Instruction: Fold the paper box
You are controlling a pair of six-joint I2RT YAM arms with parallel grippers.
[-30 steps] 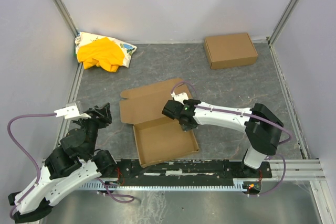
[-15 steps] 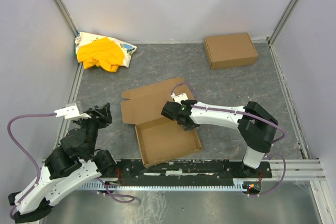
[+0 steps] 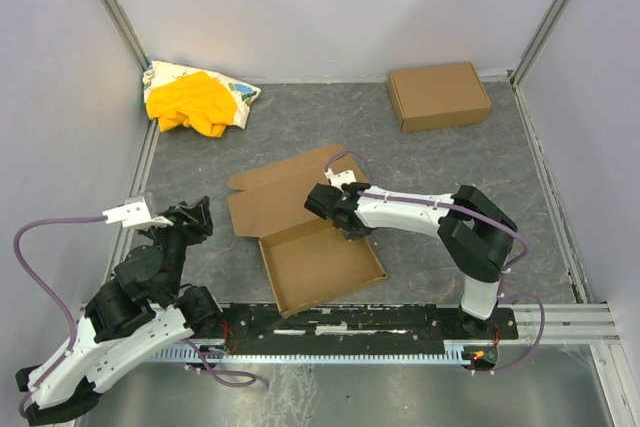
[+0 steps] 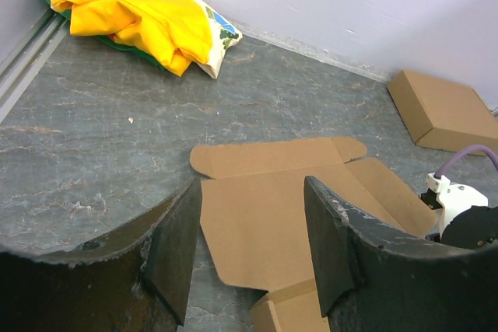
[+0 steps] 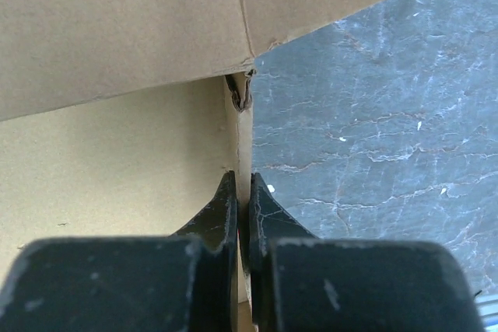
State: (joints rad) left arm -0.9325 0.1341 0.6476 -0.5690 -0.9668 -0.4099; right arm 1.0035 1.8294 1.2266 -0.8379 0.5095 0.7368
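Rotated slightly, paper box (image 3: 320, 269) is pinched by right end effector (image 5: 242, 186).

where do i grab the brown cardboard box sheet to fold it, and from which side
Probably the thin upright side wall of the plain brown die-cut cardboard box, from above: it stands on edge and can be straddled, as the shut right end effector does. The lid panel lies flat, offering little to pinch.

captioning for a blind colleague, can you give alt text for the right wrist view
The right claw pinches a thin upright side wall of the brown paper box, seen from just behind. The box floor lies to the left, a cardboard panel spans the top, and grey table shows on the right.
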